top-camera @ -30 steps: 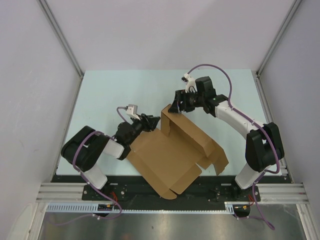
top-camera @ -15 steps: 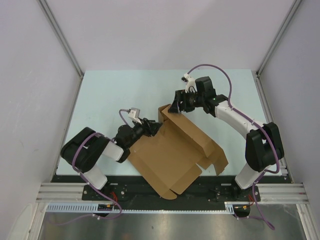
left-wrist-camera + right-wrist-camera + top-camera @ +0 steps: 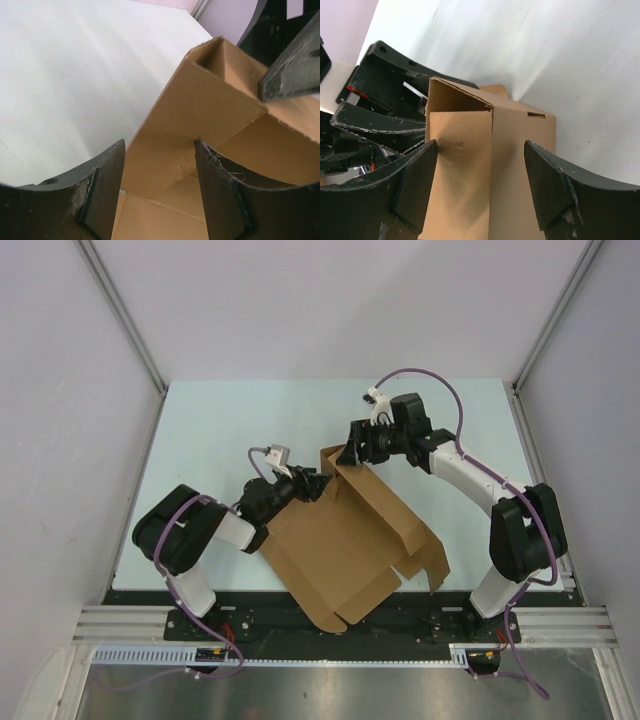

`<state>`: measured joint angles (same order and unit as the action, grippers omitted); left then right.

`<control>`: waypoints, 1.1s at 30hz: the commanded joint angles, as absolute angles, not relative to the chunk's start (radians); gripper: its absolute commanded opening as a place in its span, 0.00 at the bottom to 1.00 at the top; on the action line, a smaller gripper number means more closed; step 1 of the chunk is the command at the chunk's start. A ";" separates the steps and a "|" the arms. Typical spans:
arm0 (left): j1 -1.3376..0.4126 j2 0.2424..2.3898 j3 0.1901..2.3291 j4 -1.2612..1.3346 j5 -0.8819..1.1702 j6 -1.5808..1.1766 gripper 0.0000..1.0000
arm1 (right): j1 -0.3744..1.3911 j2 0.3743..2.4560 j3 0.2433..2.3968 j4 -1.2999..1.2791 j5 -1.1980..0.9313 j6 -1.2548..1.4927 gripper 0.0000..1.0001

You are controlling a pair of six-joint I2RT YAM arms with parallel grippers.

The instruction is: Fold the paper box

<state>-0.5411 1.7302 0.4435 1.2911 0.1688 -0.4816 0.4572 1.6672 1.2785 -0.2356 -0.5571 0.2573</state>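
Left pincer (image 3: 316,486) has its jaws partway apart with nothing clamped. It sits low over the paper box (image 3: 340,550), and a flat brown panel shows between and beneath its fingers (image 3: 100,200). Just ahead of its fingertips stands the box's raised corner (image 3: 210,100) (two wall flaps upright, meeting at an edge, hollow at the top).

Right pincer (image 3: 351,453) is on the far side of that corner, spread wide and straddling it from above. One finger (image 3: 415,185) lies along the corner's side edge and the other sits in front of the adjoining face. No pinch is visible, and I can't tell how firm the contact is.

The two pincers' tips are near each other with the corner between them. One right-pincer finger shows just beyond the corner in the left wrist view.

Behind the left pincer, toward the arm bases, the rest of the box lies mostly flat on the pale table (image 3: 220,430). A side wall is partly raised below the right pincer, and loose flaps lie at the near end.
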 commanded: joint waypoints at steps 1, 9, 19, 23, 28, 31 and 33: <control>-0.546 1.744 0.511 1.408 0.150 -0.423 0.64 | 0.463 1.693 1.282 -0.253 -0.563 0.241 0.74; -0.546 1.750 0.503 1.437 0.167 -0.414 0.64 | 0.423 1.686 1.282 -0.238 -0.607 0.268 0.75; -0.545 1.730 0.525 1.372 0.166 -0.377 0.65 | 0.405 1.649 1.282 -0.230 -0.611 0.282 0.78; -0.543 1.743 0.535 1.365 0.167 -0.377 0.65 | 0.413 1.641 1.311 -0.279 -0.575 0.247 0.80; -0.549 1.756 0.537 1.359 0.164 -0.376 0.64 | 0.434 1.637 1.350 -0.330 -0.534 0.224 0.80; -0.557 1.758 0.552 1.333 0.153 -0.356 0.64 | 0.439 1.641 1.361 -0.337 -0.545 0.227 0.80; -0.558 1.752 0.561 1.315 0.146 -0.344 0.65 | 0.439 1.647 1.368 -0.342 -0.557 0.230 0.80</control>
<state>-0.5472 1.7523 0.5121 1.2945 0.1608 -0.4080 0.4313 1.6756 1.3197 -0.3004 -0.5568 0.2485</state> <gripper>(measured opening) 0.645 0.797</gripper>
